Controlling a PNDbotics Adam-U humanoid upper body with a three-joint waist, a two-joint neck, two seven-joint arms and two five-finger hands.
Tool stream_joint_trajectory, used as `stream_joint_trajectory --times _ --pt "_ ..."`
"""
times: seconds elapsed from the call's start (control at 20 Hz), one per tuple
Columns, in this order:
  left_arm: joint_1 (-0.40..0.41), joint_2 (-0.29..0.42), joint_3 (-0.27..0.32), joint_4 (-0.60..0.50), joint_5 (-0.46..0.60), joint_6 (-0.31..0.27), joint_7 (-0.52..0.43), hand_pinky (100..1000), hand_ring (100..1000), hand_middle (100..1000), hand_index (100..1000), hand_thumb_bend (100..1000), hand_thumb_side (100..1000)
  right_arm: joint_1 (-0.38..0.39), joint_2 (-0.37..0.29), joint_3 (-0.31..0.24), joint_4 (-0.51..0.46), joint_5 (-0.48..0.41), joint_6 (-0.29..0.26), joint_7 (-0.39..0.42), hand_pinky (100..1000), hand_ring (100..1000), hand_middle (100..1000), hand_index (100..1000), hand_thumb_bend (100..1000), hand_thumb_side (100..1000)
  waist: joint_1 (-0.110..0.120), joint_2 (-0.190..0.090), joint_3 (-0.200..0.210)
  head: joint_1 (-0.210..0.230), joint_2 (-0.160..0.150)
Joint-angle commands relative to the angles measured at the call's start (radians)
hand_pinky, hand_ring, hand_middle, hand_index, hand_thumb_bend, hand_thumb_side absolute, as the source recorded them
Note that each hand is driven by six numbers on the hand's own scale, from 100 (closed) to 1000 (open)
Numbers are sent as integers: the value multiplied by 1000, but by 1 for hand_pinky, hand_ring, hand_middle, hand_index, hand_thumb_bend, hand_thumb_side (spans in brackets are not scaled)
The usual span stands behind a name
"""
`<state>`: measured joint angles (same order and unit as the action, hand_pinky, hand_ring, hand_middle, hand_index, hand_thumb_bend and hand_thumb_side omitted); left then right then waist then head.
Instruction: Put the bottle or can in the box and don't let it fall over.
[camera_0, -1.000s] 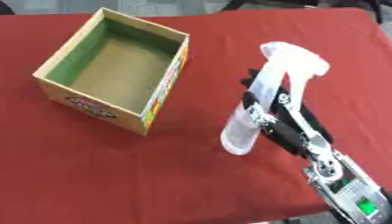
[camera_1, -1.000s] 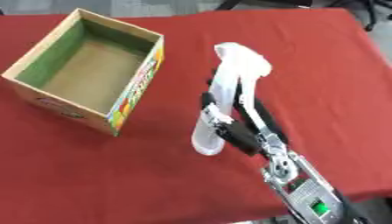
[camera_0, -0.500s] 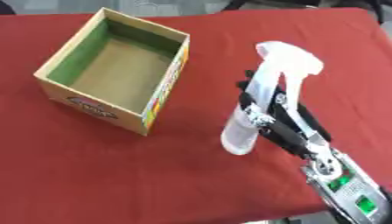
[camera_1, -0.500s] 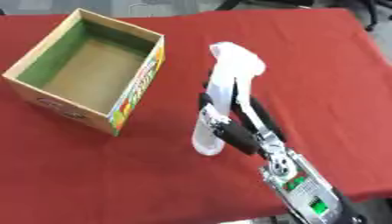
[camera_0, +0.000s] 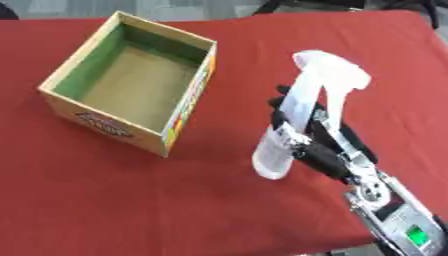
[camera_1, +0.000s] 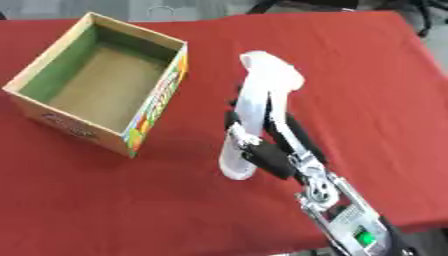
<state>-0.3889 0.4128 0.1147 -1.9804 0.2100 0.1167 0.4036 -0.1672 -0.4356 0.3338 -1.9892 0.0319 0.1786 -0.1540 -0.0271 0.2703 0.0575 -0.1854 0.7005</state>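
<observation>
One white spray bottle (camera_0: 302, 107) inside open right hand (camera_0: 319, 145), right of empty cardboard box (camera_0: 131, 82). Risk: top-heavy bottle tipping on release.

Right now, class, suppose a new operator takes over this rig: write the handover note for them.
Right hand: open around the white plastic spray bottle, which stands roughly upright on the red tablecloth.
Left hand: not in view.
Open cardboard box with green inner walls: to the bottle's left, apart from it, nothing visible inside.
Done: hand placed around the bottle.
Left: grip it, lift it, carry it left over the box rim, set it upright on the box floor, then release.
</observation>
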Motion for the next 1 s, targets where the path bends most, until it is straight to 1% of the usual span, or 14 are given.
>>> stream_joint_trajectory --times 0.05,0.15,0.35,0.45,0.7,0.85,1.0 --pt "-14 11 5 -20 4 -1 0 483 1000 1000 710 310 938 -8 -8 -1 -11 -10 12 -3 841 895 788 948 100 631 3 -11 1 -1 -12" --pt "-15 11 5 -20 4 -1 0 483 1000 1000 710 310 938 -8 -7 -1 -11 -14 17 -6 844 900 787 940 100 625 4 -11 0 0 -12" --pt "-15 11 5 -20 4 -2 0 484 1000 1000 710 309 937 -6 -6 -2 -11 -23 30 -17 874 953 785 916 100 630 5 -10 -1 0 -15" --pt "-15 11 5 -20 4 -2 1 484 1000 1000 710 309 937 -4 -5 -2 -11 -28 38 -23 880 960 781 912 100 628 5 -10 -1 0 -16" --pt "-16 10 5 -20 4 -2 1 483 1000 1000 709 309 937 -1 -2 3 -11 -49 55 -28 910 999 774 904 100 599 6 -8 -1 -1 -16" --pt "-17 10 5 -20 4 -2 0 483 1000 1000 708 308 936 0 -1 6 -11 -57 62 -23 930 1000 775 903 100 583 7 -7 -1 -2 -16" --pt "-18 10 5 -20 4 -2 0 483 1000 1000 708 308 936 2 -1 9 -11 -60 69 -17 950 1000 770 896 100 542 7 -7 -2 -2 -17"
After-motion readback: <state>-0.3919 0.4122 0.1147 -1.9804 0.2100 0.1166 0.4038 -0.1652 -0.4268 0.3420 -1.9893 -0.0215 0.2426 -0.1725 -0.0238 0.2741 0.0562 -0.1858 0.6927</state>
